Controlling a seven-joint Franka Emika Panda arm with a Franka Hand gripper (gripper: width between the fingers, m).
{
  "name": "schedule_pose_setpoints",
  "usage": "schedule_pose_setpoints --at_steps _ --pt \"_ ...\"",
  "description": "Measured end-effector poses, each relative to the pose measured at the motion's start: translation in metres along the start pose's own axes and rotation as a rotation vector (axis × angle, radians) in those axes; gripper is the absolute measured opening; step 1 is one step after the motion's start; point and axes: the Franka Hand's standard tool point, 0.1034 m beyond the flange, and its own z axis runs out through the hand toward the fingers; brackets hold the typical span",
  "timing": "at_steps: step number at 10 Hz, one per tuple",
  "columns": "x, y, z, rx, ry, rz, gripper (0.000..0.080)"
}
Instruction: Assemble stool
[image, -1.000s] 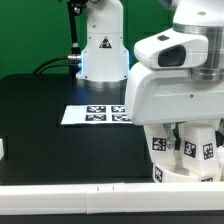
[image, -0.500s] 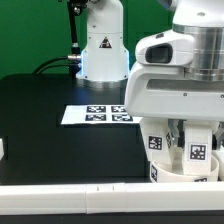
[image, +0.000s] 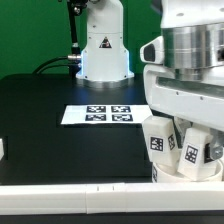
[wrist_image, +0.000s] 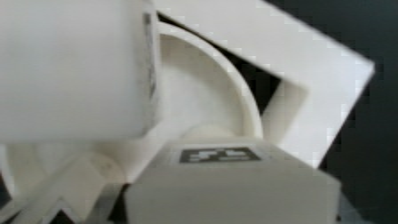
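The white ring-shaped stool seat (image: 186, 174) sits at the table's front, at the exterior view's right. Three chunky white legs with tags (image: 157, 141) (image: 190, 153) (image: 213, 150) stand up from it, leaning outward. My gripper (image: 186, 127) hangs straight above, down among the legs, and its fingers are partly hidden by them. In the wrist view a tagged leg (wrist_image: 222, 160) fills the space between my jaws, with the seat's curved rim (wrist_image: 217, 85) behind it. The gripper appears shut on that leg.
The marker board (image: 103, 114) lies flat mid-table. A long white border rail (image: 70, 201) runs along the front edge. A small white part (image: 2, 149) shows at the exterior view's left edge. The robot base (image: 100, 45) stands at the back.
My hand has turned about its axis and shifted slightly to the exterior view's right. The leg tags beneath it now face new directions and the legs have turned round with the seat.
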Motion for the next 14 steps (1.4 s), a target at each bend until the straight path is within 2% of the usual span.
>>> schedule_pose_setpoints --at_steps 3,5,6,7,11,12,13,14 --pt "-0.001 -0.002 -0.001 0.007 -0.006 0.207 0.0331" --pt "-0.006 -0.008 -0.003 0.030 -0.023 0.645 0.0331" --pt "-0.010 -0.012 -0.002 0.061 -0.030 0.857 0.0331" --pt "-0.011 -0.012 0.000 0.093 -0.035 0.954 0.0331" --pt "-0.017 -0.010 0.002 0.089 -0.065 1.011 0.0331" --pt "-0.018 -0.011 0.002 0.096 -0.076 1.049 0.0331" --pt "-0.017 -0.013 0.002 0.125 -0.093 1.117 0.0331" --pt "-0.019 -0.012 0.003 0.124 -0.088 1.040 0.0331"
